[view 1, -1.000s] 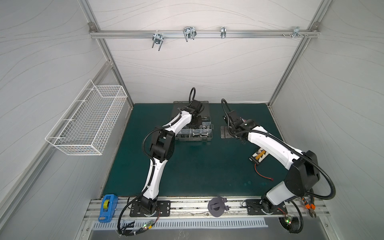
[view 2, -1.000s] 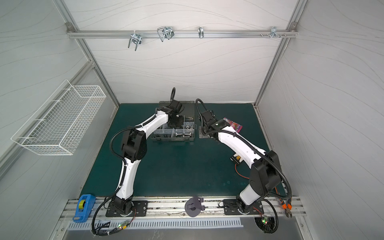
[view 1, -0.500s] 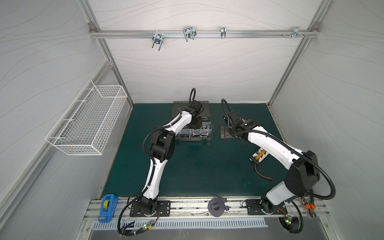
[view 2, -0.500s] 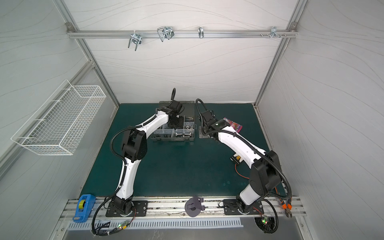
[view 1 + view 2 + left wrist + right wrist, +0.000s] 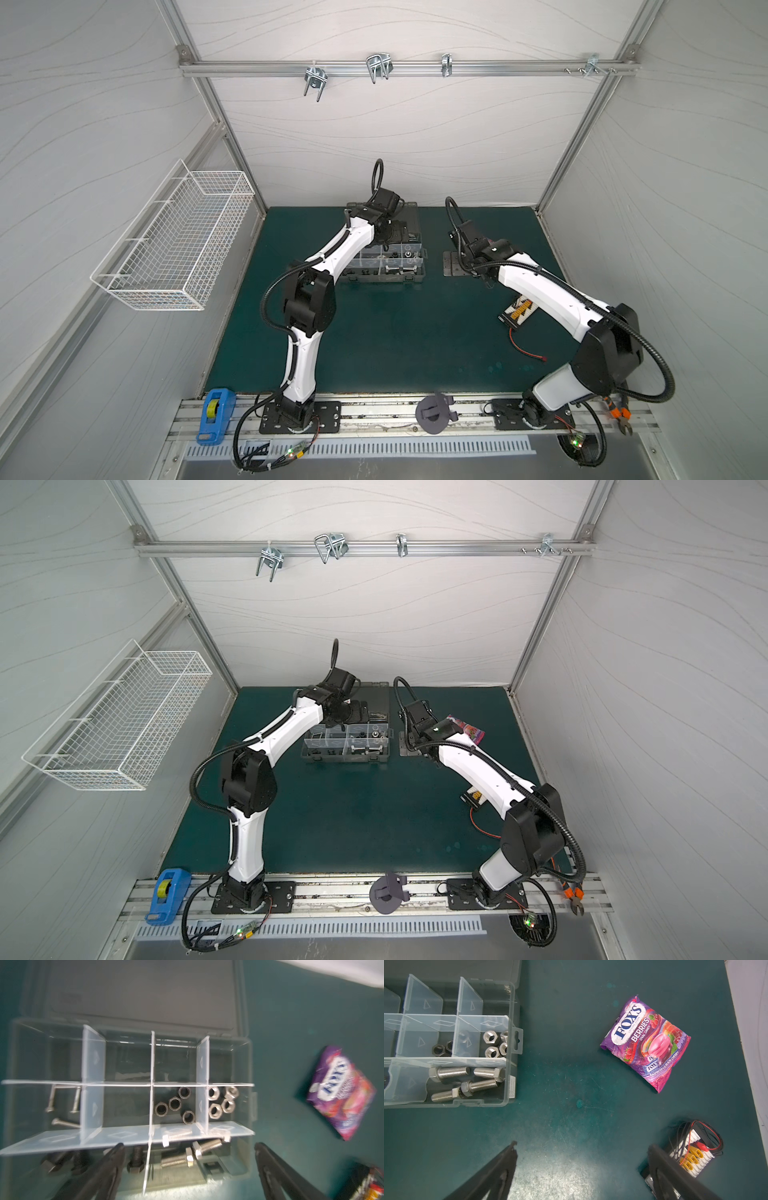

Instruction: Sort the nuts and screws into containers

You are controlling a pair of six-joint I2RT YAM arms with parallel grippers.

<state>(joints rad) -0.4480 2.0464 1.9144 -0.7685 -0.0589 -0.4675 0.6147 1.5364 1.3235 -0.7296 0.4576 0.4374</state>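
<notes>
The grey organizer case (image 5: 382, 279) (image 5: 347, 759) lies open at the back of the green mat. Its containers hold sorted parts: silver hex-head screws (image 5: 176, 1159) (image 5: 450, 1072), black screws (image 5: 136, 1159), thin screws (image 5: 62, 1101), black nuts (image 5: 174, 1103) and silver nuts (image 5: 222, 1101) (image 5: 492, 1043). My left gripper (image 5: 188, 1151) (image 5: 395, 232) hovers open above the compartment of silver screws and holds nothing. To the right of the case, my right gripper (image 5: 582, 1147) (image 5: 478, 274) stands open over bare mat, also with nothing in it.
A purple candy bag (image 5: 648, 1043) (image 5: 340, 1093) lies right of the case. Close to my right gripper sits a connector board with red wires (image 5: 691, 1151) (image 5: 519, 311). A white wire basket (image 5: 174, 249) hangs on the left wall.
My left gripper's jaws have spread wide above the case. Only my right arm stays almost where it was in the top views.
</notes>
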